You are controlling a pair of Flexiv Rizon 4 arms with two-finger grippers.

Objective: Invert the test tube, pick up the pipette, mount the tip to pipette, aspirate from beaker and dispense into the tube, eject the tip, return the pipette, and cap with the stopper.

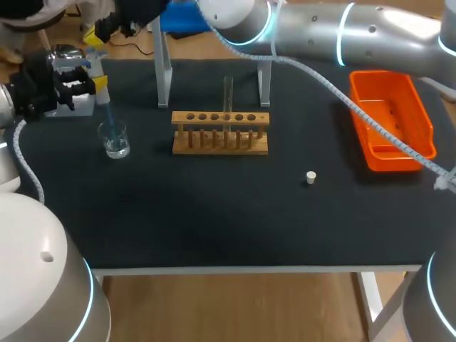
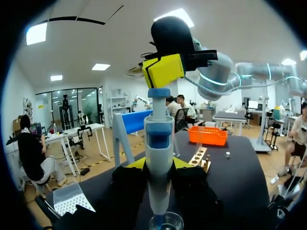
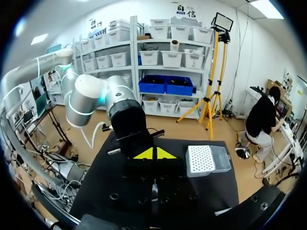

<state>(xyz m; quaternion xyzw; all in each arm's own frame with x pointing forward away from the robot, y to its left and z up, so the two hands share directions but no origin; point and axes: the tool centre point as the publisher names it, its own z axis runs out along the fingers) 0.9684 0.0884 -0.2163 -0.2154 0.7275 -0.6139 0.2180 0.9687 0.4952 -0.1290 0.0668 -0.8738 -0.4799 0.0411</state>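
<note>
My left gripper (image 1: 87,80) is shut on the white and blue pipette (image 2: 159,143), holding it upright. The pipette's tip dips into the glass beaker (image 1: 114,140), which stands right under it, beaker (image 2: 166,223). My right arm reaches across from the right. Its gripper (image 1: 100,32) is shut and sits on top of the pipette's plunger, gripper (image 2: 163,70). The test tube (image 1: 228,94) stands upright in the wooden rack (image 1: 221,132). A small white stopper (image 1: 311,177) lies on the mat to the right of the rack.
An orange bin (image 1: 390,121) sits at the right of the black mat. A white stand (image 1: 165,68) rises behind the rack. A tip box (image 3: 208,159) lies by the table's left end, tip box (image 2: 72,199).
</note>
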